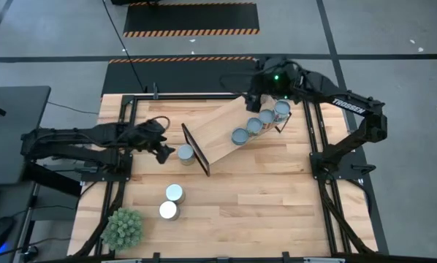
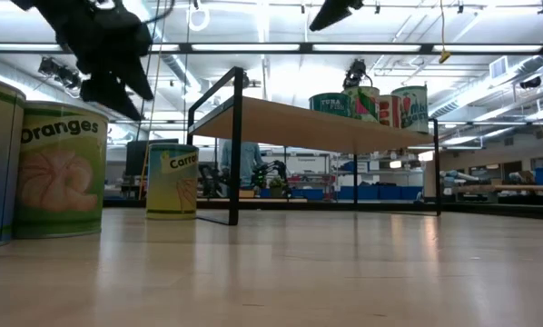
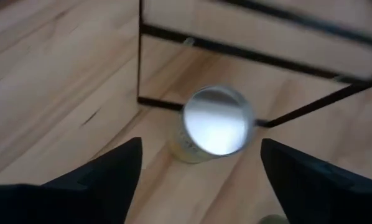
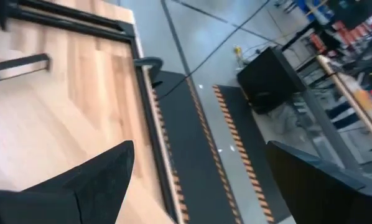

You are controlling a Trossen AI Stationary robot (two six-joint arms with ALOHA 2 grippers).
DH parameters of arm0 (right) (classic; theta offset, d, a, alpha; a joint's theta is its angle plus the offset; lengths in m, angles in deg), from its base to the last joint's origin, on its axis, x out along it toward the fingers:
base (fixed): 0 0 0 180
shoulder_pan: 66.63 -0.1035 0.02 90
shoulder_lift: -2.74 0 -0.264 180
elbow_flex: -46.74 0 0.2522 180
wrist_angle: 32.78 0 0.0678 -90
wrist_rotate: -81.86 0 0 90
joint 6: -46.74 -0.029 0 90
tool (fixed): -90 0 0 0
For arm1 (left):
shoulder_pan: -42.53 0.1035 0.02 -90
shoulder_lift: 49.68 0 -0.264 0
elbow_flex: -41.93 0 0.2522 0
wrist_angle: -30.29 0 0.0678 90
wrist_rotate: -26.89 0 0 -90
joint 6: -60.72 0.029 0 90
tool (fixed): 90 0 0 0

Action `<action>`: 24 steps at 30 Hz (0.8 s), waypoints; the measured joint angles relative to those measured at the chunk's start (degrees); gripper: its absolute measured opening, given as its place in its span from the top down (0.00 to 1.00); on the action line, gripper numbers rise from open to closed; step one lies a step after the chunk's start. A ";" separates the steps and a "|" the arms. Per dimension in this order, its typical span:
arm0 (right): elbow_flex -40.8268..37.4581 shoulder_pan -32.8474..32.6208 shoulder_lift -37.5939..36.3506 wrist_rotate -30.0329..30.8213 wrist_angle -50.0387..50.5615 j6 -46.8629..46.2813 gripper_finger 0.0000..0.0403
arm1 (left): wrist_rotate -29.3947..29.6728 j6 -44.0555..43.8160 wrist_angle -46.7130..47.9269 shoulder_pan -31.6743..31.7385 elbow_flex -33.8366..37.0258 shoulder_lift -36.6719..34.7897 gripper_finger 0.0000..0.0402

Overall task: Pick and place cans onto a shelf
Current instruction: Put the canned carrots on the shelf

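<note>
The light-wood shelf (image 1: 222, 128) stands slantwise on the table on its black end frames (image 1: 195, 150). Several cans (image 1: 254, 126) stand in a row on its plank, and they also show in the low view (image 2: 362, 102). One silver-topped can (image 1: 185, 153) stands on the table by the shelf's left end frame. My left gripper (image 1: 164, 150) is open just left of this can, above the tabletop. In the left wrist view the can (image 3: 218, 121) lies ahead between the spread fingers, apart from them. My right gripper (image 1: 251, 98) is open and empty above the shelf's far right end.
Two more cans (image 1: 174, 193) (image 1: 168, 210) stand on the table nearer the front, with a spiky green plant (image 1: 123, 228) at the front left corner. Black frame rails (image 1: 317, 146) run along the table's sides. Bare tabletop (image 1: 262, 197) lies right of the two cans.
</note>
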 joint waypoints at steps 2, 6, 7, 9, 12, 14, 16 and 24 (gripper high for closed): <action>0.00 -1.45 1.06 0.29 -0.11 -1.81 0.08 | 1.20 0.04 0.01 0.00 0.02 2.46 0.12; 0.00 -3.78 2.76 0.31 0.14 -4.99 0.08 | 0.69 -0.35 -1.18 0.05 0.04 6.89 0.05; 0.00 -4.30 3.11 0.32 0.06 -5.34 0.08 | -0.11 -0.35 -1.93 0.04 0.04 7.92 0.03; 0.00 -5.03 3.57 0.33 -0.11 -5.47 0.08 | -1.55 0.30 -3.25 -0.33 0.04 10.14 0.02; -0.07 -5.86 4.11 0.48 -0.64 -5.48 0.08 | -1.82 2.43 -5.98 -1.14 0.04 13.01 0.01; -0.07 -6.11 4.12 1.23 -0.10 -5.49 0.08 | -1.75 2.08 -6.81 -1.08 0.04 14.12 0.01; -0.07 -6.40 4.01 1.69 -0.29 -5.69 0.08 | -1.74 0.87 -7.39 -1.03 0.06 14.67 0.01; -0.07 -6.48 3.90 1.91 0.10 -8.90 0.08 | -5.49 3.26 -6.67 -2.03 0.07 14.51 0.01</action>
